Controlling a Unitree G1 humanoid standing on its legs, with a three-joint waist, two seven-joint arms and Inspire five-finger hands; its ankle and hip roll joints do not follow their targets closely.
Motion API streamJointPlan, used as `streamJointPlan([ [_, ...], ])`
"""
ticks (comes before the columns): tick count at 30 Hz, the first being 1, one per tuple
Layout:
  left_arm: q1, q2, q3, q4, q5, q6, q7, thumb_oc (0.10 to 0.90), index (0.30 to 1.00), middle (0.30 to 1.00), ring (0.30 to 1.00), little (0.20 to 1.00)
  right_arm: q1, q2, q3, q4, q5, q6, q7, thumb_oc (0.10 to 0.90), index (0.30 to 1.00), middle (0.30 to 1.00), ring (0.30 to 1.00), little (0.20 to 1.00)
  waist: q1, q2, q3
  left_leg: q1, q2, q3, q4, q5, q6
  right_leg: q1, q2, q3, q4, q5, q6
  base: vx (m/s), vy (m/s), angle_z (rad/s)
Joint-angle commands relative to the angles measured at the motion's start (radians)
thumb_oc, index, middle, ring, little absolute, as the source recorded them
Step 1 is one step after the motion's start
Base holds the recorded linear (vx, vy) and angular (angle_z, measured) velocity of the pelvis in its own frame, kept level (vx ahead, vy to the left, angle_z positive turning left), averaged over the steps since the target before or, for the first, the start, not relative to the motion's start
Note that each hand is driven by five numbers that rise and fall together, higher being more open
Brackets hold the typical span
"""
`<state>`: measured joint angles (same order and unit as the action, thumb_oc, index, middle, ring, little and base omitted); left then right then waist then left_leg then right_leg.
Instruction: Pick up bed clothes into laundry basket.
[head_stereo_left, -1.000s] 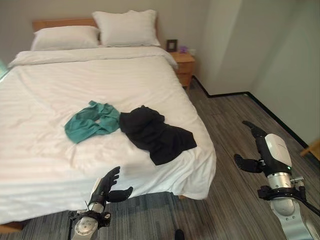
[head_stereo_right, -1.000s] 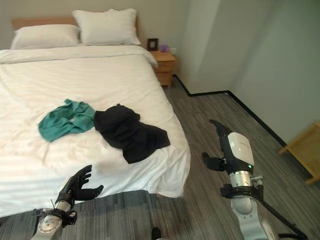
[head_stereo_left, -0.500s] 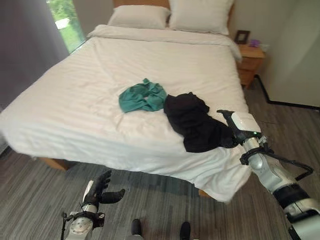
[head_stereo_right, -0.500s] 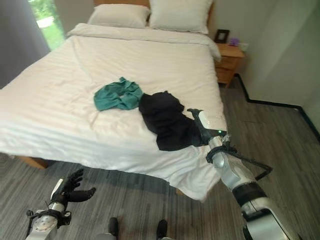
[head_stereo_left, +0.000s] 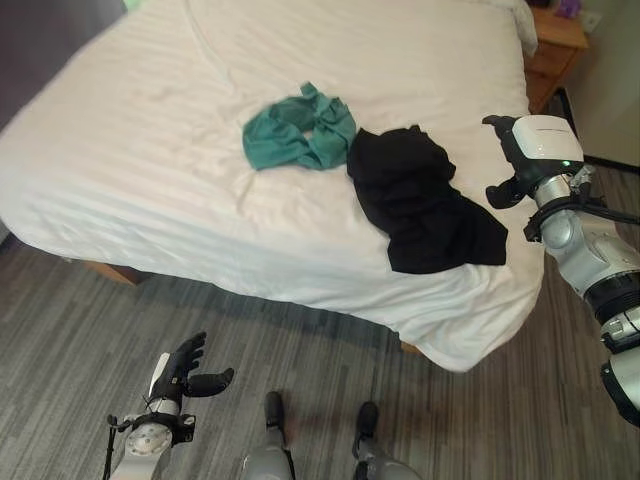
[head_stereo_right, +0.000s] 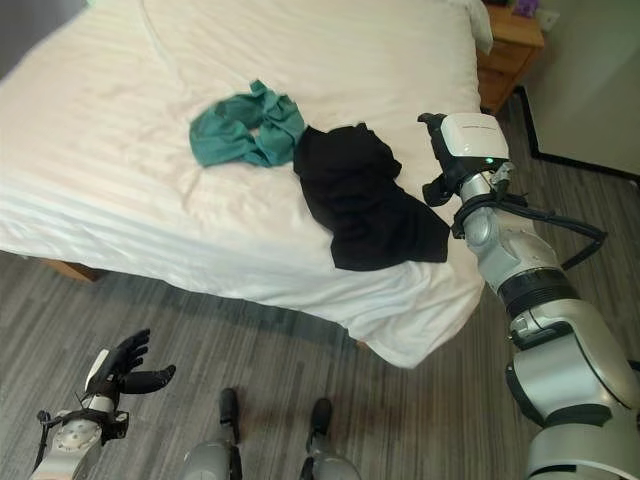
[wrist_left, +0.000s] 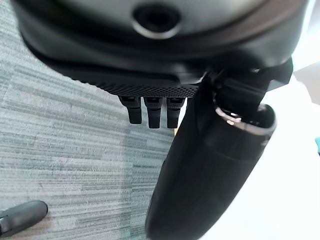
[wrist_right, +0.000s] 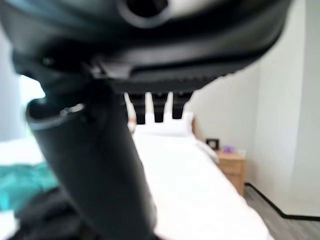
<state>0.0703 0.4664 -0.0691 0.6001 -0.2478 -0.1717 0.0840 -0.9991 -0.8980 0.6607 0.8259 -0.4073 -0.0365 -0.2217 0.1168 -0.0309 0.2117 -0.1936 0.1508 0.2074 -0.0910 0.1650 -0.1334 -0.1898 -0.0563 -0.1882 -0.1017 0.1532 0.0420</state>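
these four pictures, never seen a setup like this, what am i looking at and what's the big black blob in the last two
A humanoid robot stands at the foot of a bed. The two wide pictures come from a pair of cameras on its head, looking down; they show one scene from slightly different spots. On the white bed lie a teal garment and, touching it, a black garment whose lower end reaches the bed's near corner. A wooden nightstand stands beside the bed.

The right hand hovers by the bed's edge next to the black garment, fingers relaxed, holding nothing. The left hand hangs low over the grey floor, also open and empty.

The other two pictures come from cameras on each wrist. The black blob there is the hand itself seen from very close: the thumb and a row of fingers.
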Motion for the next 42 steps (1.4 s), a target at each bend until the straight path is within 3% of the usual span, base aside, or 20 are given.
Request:
streamJointPlan([
  [1, -0.112, 0.074, -0.017, -0.024, -0.033, -0.096, 0.042, 0.8, 0.9, 0.9, 0.9, 0.9, -0.22, -0.084, 0.034, 0.051, 0.041, -0.006, -0.079, 0.8, 0.9, 0.9, 0.9, 0.9, 0.051, -0.017, 0.033, -0.186, 0.015, -0.064, 0.004, 0.081, -0.028, 0.095, -0.029, 0.003, 0.014, -0.146, 0.058, 0.21, 0.131, 0.28],
  [2, -0.097, 0.08, -0.022, -0.002, -0.032, -0.09, 0.018, 0.8, 0.9, 0.9, 0.9, 0.9, -0.214, -0.067, 0.045, 0.028, 0.05, -0.022, -0.049, 0.8, 0.9, 0.9, 0.9, 0.9, 0.04, -0.001, 0.024, -0.181, 0.042, -0.016, 0.004, 0.037, -0.015, 0.1, -0.018, 0.011, 0.014, -0.16, 0.068, 0.2, 0.13, 0.35],
  [4, -0.114, 0.085, -0.015, 0.031, -0.038, -0.089, 0.027, 0.8, 0.9, 0.9, 0.9, 0.9, -0.215, -0.06, 0.031, 0.016, 0.051, -0.016, -0.056, 0.8, 0.9, 0.9, 0.9, 0.9, 0.041, -0.002, 0.019, -0.207, 0.03, 0.002, 0.004, 0.065, -0.026, 0.081, -0.019, 0.018, 0.014, -0.159, 0.066, 0.15, 0.129, 0.17],
  [17, -0.193, 0.085, -0.063, 0.082, -0.021, -0.1, 0.043, 0.8, 0.9, 0.9, 0.9, 0.9, -0.256, -0.029, 0.057, 0.114, 0.085, -0.011, -0.078, 0.8, 0.9, 0.9, 0.9, 0.9, 0.036, -0.011, 0.019, -0.267, -0.004, 0.044, 0.004, 0.054, -0.021, -0.026, -0.092, 0.041, 0.014, -0.124, 0.108, 0.1, 0.099, -0.05],
  [18, -0.198, 0.087, -0.064, 0.086, -0.022, -0.1, 0.043, 0.8, 0.9, 0.9, 0.9, 0.9, -0.252, -0.02, 0.055, 0.126, 0.088, -0.009, -0.076, 0.726, 0.789, 0.789, 0.789, 0.789, 0.037, -0.011, 0.021, -0.27, -0.007, 0.041, 0.004, 0.053, -0.02, -0.03, -0.096, 0.039, 0.014, -0.121, 0.109, 0.08, 0.038, -0.05],
  [19, -0.209, 0.088, -0.067, 0.116, -0.027, -0.096, 0.042, 0.8, 0.9, 0.9, 0.9, 0.9, -0.243, 0.006, 0.047, 0.183, 0.121, -0.008, -0.06, 0.4, 0.3, 0.3, 0.3, 0.3, 0.04, -0.01, 0.027, -0.28, -0.01, 0.036, 0.004, 0.052, -0.019, -0.041, -0.1, 0.04, 0.014, -0.114, 0.113, 0.05, 0.028, -0.06],
  [25, -0.226, 0.079, -0.073, 0.271, -0.017, -0.07, 0.024, 0.8, 0.9, 0.9, 0.9, 0.9, -0.264, 0.066, 0.057, 0.323, 0.181, -0.007, -0.01, 0.4, 0.3, 0.3, 0.3, 0.3, 0.045, -0.014, 0.035, -0.286, -0.013, 0.032, 0.004, 0.05, -0.016, -0.053, -0.1, 0.042, 0.014, -0.105, 0.124, 0.01, 0.006, -0.02],
  [29, -0.226, 0.08, -0.051, 0.353, 0.001, -0.056, 0.033, 0.8, 0.9, 0.9, 0.9, 0.9, -0.31, 0.05, 0.041, 0.314, 0.208, -0.004, -0.023, 0.4, 0.3, 0.3, 0.3, 0.3, 0.038, -0.022, 0.027, -0.252, -0.011, 0.029, 0.004, 0.04, -0.013, -0.031, -0.097, 0.047, 0.014, -0.109, 0.123, 0.0, 0.0, 0.0],
  [33, -0.216, 0.093, -0.027, 0.371, 0.01, -0.051, 0.041, 0.8, 0.9, 0.9, 0.9, 0.9, -0.338, -0.014, 0.032, 0.262, 0.218, -0.005, -0.047, 0.4, 0.3, 0.3, 0.3, 0.3, 0.028, -0.028, 0.019, -0.214, -0.006, 0.031, 0.004, 0.031, -0.012, 0.002, -0.097, 0.045, 0.014, -0.117, 0.123, 0.03, -0.009, 0.03],
  [35, -0.211, 0.129, 0.004, 0.377, 0.031, -0.047, 0.054, 0.8, 0.9, 0.9, 0.9, 0.9, -0.361, -0.116, 0.011, 0.162, 0.233, -0.005, -0.088, 0.4, 0.3, 0.3, 0.3, 0.3, 0.01, -0.038, 0.001, -0.176, -0.001, 0.033, 0.004, 0.021, -0.011, 0.031, -0.094, 0.042, 0.014, -0.125, 0.124, 0.03, -0.014, 0.05],
  [36, -0.211, 0.129, 0.003, 0.377, 0.031, -0.047, 0.054, 0.8, 0.9, 0.9, 0.9, 0.9, -0.359, -0.117, 0.009, 0.161, 0.233, -0.005, -0.088, 0.4, 0.3, 0.3, 0.3, 0.3, 0.011, -0.038, 0.002, -0.175, -0.001, 0.034, 0.004, 0.021, -0.011, 0.032, -0.094, 0.042, 0.014, -0.125, 0.124, 0.02, -0.03, 0.05],
  [37, -0.215, 0.169, 0.03, 0.374, 0.046, -0.041, 0.061, 0.8, 0.9, 0.9, 0.9, 0.9, -0.353, -0.187, 0.001, 0.084, 0.23, -0.005, -0.104, 0.4, 0.3, 0.3, 0.3, 0.3, 0.0, -0.045, -0.01, -0.153, 0.004, 0.038, 0.004, 0.013, -0.01, 0.048, -0.091, 0.045, 0.014, -0.129, 0.125, 0.01, -0.027, 0.04],
  [38, -0.215, 0.17, 0.03, 0.374, 0.046, -0.041, 0.061, 0.8, 0.9, 0.9, 0.9, 0.9, -0.351, -0.187, -0.002, 0.083, 0.23, -0.005, -0.104, 0.4, 0.3, 0.3, 0.3, 0.3, 0.001, -0.046, -0.01, -0.152, 0.004, 0.039, 0.004, 0.013, -0.01, 0.049, -0.091, 0.045, 0.014, -0.129, 0.125, 0.01, -0.045, 0.04],
  [40, -0.208, 0.254, 0.094, 0.357, 0.062, -0.041, 0.075, 0.8, 0.9, 0.9, 0.9, 0.9, -0.287, -0.311, -0.055, -0.019, 0.252, -0.01, -0.118, 0.4, 0.3, 0.3, 0.3, 0.3, -0.024, -0.049, -0.033, -0.109, 0.007, 0.047, 0.004, 0.003, -0.006, 0.081, -0.088, 0.047, 0.014, -0.136, 0.125, 0.03, -0.031, 0.05],
  [42, -0.206, 0.281, 0.125, 0.351, 0.053, -0.042, 0.079, 0.8, 0.9, 0.9, 0.9, 0.9, -0.241, -0.347, -0.093, -0.052, 0.261, -0.01, -0.121, 0.4, 0.3, 0.3, 0.3, 0.3, -0.034, -0.047, -0.039, -0.094, 0.008, 0.051, 0.004, -0.001, -0.005, 0.091, -0.089, 0.045, 0.014, -0.138, 0.125, 0.01, -0.021, 0.06],
])
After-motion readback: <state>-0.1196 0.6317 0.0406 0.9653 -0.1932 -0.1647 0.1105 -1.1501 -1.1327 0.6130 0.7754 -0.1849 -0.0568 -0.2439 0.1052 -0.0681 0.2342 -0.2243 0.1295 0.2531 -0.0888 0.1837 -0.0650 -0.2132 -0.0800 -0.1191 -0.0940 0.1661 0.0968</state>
